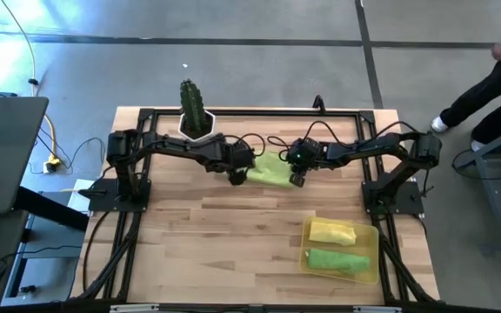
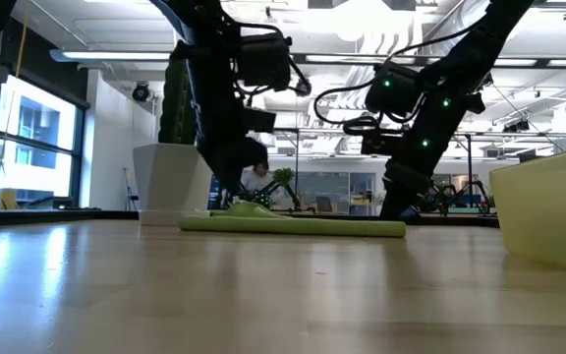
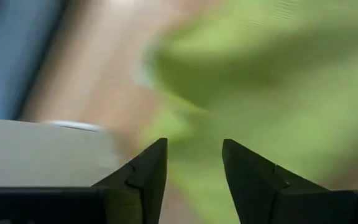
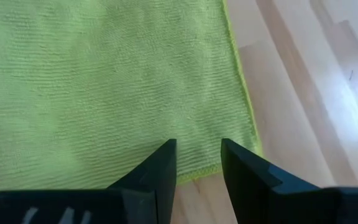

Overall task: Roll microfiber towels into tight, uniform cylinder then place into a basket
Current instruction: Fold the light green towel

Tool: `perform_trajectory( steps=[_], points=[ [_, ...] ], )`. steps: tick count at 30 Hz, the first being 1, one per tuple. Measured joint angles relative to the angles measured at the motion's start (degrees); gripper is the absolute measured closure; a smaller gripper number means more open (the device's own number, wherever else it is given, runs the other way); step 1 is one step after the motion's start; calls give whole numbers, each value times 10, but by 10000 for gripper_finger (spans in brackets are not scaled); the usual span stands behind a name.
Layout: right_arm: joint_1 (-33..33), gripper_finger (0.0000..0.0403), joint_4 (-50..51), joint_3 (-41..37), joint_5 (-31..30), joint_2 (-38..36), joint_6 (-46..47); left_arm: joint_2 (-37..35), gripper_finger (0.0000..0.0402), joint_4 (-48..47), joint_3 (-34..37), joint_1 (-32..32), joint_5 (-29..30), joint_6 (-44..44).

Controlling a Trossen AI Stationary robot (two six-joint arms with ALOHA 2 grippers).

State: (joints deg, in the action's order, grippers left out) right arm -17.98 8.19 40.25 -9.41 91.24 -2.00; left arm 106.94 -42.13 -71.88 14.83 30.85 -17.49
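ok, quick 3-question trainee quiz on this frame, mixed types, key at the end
1. True or false: the basket already holds two rolled towels.
2. Which colour is the towel lying between the two grippers? A) yellow B) lime green C) white
3. Fill in: the right gripper has its open fingers over the flat towel's ____.

Key: 1 true: a yellow roll and a green roll. 2 B; the left gripper, open, is at its other side. 3 edge.
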Motion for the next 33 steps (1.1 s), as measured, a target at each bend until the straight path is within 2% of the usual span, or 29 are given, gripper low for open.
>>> perform_trajectory(
  steps=[2, 9, 13, 22, 28, 33],
  points=[
    [0, 287, -3, 0, -1, 0, -6, 2, 258, 2, 1, -1, -58, -4],
    [0, 287, -8, 0, -2, 0, -10, 23, 273, 10, 25, 5, -69, -27],
    [-5, 287, -8, 0, -2, 0, -10, 24, 278, 8, 25, 3, -108, -36],
    [-20, 287, -21, 3, 9, 50, -6, 25, 284, -16, 25, -18, -241, -35],
    [-24, 287, -28, 3, 9, 56, -8, 25, 284, -23, 25, -41, -341, 19],
    [-27, 287, -36, 2, 10, 58, -9, 18, 284, -62, 18, -58, -345, 35]
  ],
)
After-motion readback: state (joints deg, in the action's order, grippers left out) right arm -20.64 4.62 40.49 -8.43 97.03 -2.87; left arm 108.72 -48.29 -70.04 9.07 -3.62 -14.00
